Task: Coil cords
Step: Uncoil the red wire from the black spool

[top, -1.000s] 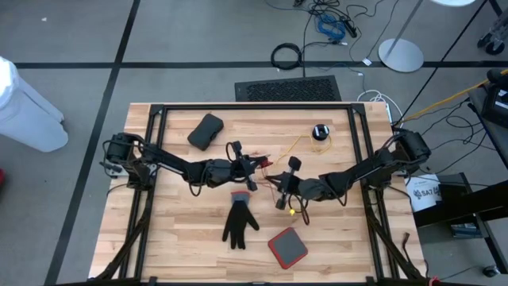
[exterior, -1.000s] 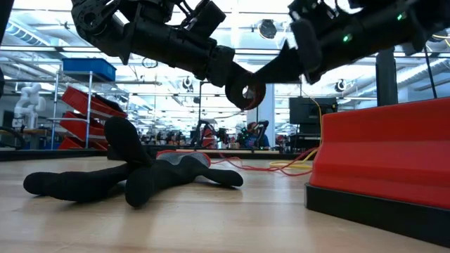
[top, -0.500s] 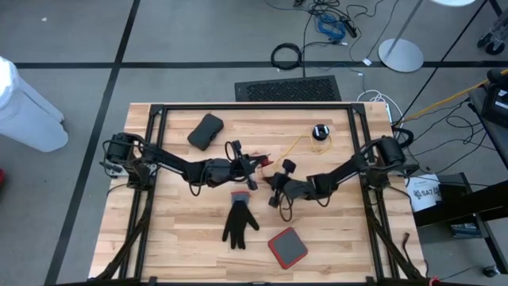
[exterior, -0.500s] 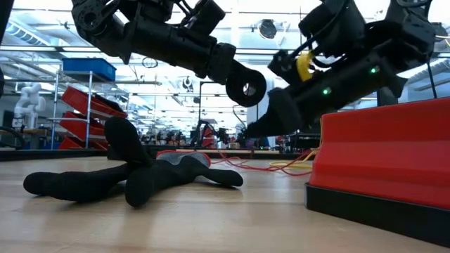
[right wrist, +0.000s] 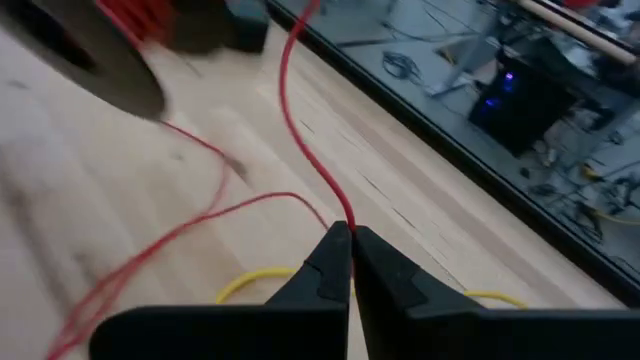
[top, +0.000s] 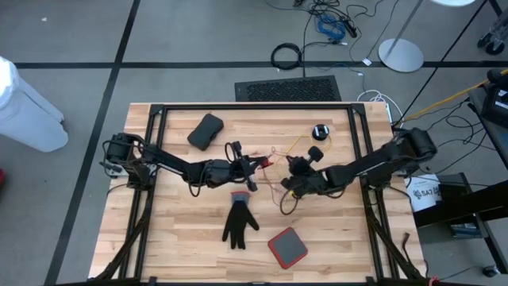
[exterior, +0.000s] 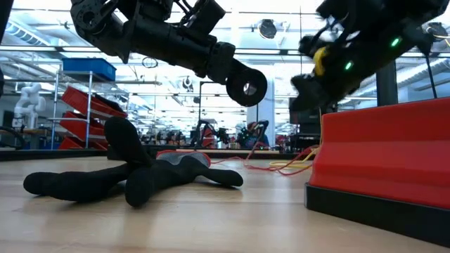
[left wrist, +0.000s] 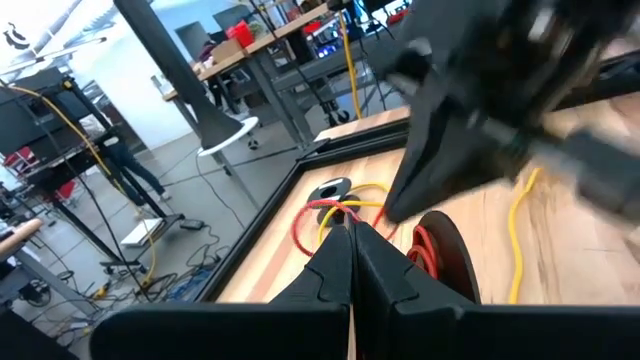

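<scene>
A thin red cord (top: 270, 158) runs between my two grippers above the table's middle. A thin yellow cord (top: 300, 145) leads from a small black round puck (top: 320, 132) at the far right toward them. My left gripper (top: 260, 164) is shut, pointing level toward the right; the red cord (left wrist: 312, 214) and the yellow cord (left wrist: 366, 190) meet at its tips (left wrist: 350, 222). A black disc with red turns on it (left wrist: 436, 248) lies just past them. My right gripper (top: 287, 183) is shut on the red cord (right wrist: 300, 130). My left gripper has the red cord's loop (left wrist: 335, 207) at its shut fingertips, which point level toward the table's right. The tips hide the place of contact, so I cannot tell if the yellow cord is also in the pinch. My right gripper pinches a single strand of the red cord (right wrist: 343, 222) between its two fingertips, slanting down from the table's right. The strand runs on from the tips toward the black disc (right wrist: 90, 70); other red strands lie slack on the wood.
A black glove (top: 240, 222) lies near the front middle, a red and black square box (top: 287, 247) to its right, and a dark pouch (top: 205, 131) at the far left. A black frame (top: 254, 106) runs round the tabletop.
My right gripper first swung toward the left gripper, then drew back toward the table's right and far side, turning its wrist and tipping its fingers down from nearly level. The red cord went with it. My left gripper kept still.
</scene>
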Controlling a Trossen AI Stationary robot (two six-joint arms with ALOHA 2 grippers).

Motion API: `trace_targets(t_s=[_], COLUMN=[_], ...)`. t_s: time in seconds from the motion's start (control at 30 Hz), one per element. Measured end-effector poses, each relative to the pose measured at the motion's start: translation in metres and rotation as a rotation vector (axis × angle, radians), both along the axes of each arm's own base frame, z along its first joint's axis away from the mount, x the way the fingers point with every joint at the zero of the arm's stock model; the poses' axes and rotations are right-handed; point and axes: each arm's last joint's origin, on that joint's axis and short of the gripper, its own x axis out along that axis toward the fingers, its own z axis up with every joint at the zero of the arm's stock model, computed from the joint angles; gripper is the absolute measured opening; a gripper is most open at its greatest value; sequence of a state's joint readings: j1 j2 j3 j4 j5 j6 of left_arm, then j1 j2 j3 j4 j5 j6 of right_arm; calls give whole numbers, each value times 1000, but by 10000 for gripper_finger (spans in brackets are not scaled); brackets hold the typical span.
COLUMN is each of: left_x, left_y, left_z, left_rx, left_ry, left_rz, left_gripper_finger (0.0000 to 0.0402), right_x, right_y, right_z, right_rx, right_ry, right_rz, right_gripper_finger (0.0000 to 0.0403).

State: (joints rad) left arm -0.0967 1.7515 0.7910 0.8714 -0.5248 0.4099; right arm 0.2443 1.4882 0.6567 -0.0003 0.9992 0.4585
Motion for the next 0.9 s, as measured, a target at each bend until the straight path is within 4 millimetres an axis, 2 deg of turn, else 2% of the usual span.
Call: trace_targets(t_s=[0.2,0.5,0.6,0.7,0.9], left_x=[-1,-1,-1,-1,-1], left_y=[3,8,8,9,9], left_z=[-3,-5,-5,-4,2], left_rx=[32,35,35,32,19], left_ry=[50,69,69,52,-15], left_rz=[49,83,89,94,91], left_gripper_finger=[0,0,0,0,0], right_x=[-9,-7,-1,7,30], right_y=[26,71,80,82,72], right_z=[25,41,34,19,-15], right_rx=[-8,-35,-2,42,103], right_ry=[-83,-212,-234,-226,-229], right_rz=[135,386,460,496,490], right_gripper_finger=[0,0,0,0,0])
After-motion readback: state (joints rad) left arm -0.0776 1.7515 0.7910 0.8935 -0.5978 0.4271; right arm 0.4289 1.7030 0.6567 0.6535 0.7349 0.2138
